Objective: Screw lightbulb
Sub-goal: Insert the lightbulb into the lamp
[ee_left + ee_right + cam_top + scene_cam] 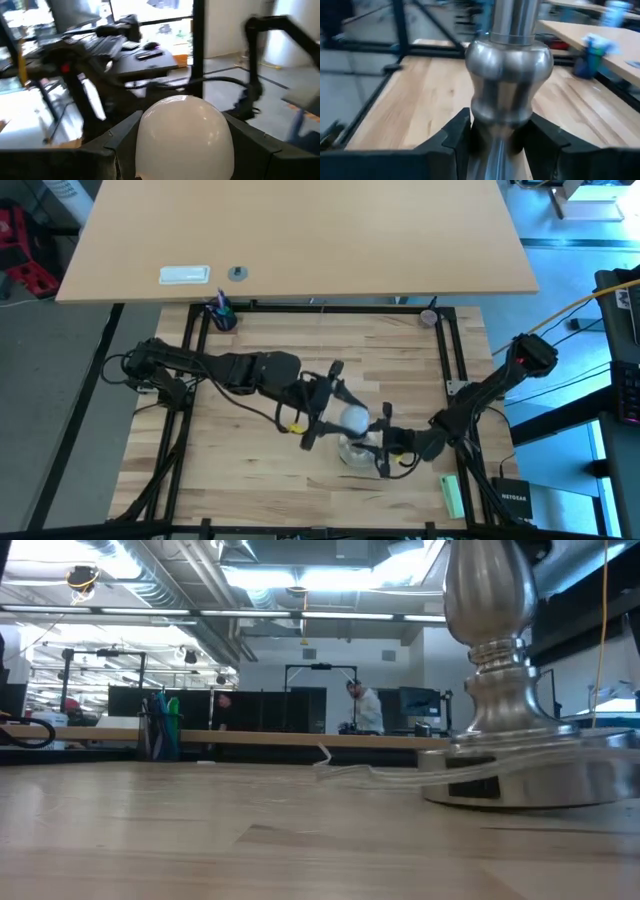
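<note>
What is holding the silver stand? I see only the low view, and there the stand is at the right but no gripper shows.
Observer: The right gripper is clamped around the stem of the stand, below its bulge, as the right wrist view shows.
Operator: And where is the lightbulb?
Observer: The lightbulb sits between the fingers of the left gripper, globe towards the wrist camera.
Operator: Is it over the stand?
Observer: In the high view the white globe lies just above the stand's round base, with both grippers meeting there. Whether the thread has entered the socket, I cannot tell.

One lightbulb (pixel 352 419), one stand (pixel 510 690), two arms
</note>
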Tool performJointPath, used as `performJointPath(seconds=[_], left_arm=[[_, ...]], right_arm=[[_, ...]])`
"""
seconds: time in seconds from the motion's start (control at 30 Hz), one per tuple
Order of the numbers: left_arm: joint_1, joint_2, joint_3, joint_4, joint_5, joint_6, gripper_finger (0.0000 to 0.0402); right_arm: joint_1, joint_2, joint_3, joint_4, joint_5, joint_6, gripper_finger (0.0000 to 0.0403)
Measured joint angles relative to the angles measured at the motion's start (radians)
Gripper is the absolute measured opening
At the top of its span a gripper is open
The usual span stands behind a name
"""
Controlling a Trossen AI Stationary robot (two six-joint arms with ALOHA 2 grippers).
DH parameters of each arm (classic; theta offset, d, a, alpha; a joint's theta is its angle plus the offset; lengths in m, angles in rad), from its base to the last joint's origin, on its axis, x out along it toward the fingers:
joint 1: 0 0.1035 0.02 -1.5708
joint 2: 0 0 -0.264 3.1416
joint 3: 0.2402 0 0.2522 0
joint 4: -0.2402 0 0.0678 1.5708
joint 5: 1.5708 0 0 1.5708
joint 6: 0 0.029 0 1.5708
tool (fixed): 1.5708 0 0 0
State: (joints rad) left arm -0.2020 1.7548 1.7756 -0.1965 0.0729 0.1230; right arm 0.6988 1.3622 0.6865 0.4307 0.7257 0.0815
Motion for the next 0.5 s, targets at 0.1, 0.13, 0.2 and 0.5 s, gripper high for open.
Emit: performJointPath(seconds=[0.1, 0.13, 0.2, 0.5], left_arm=[[-0.012, 0.000, 0.001, 0.028, 0.077, 0.025, 0.0221], [-0.015, 0.000, 0.001, 0.029, 0.095, 0.032, 0.0221], [-0.018, 0.000, 0.001, 0.022, 0.127, 0.042, 0.0221], [0.001, 0.001, 0.000, 0.015, 0.197, 0.045, 0.0221]], right_arm=[[-0.059, -0.041, -0.001, -0.004, -0.247, -0.053, 0.0141], [-0.086, -0.047, -0.001, -0.002, -0.361, -0.060, 0.0141], [-0.148, -0.049, -0.001, 0.006, -0.589, -0.078, 0.0141], [-0.366, -0.016, 0.002, 0.021, -1.122, -0.115, 0.0141]])
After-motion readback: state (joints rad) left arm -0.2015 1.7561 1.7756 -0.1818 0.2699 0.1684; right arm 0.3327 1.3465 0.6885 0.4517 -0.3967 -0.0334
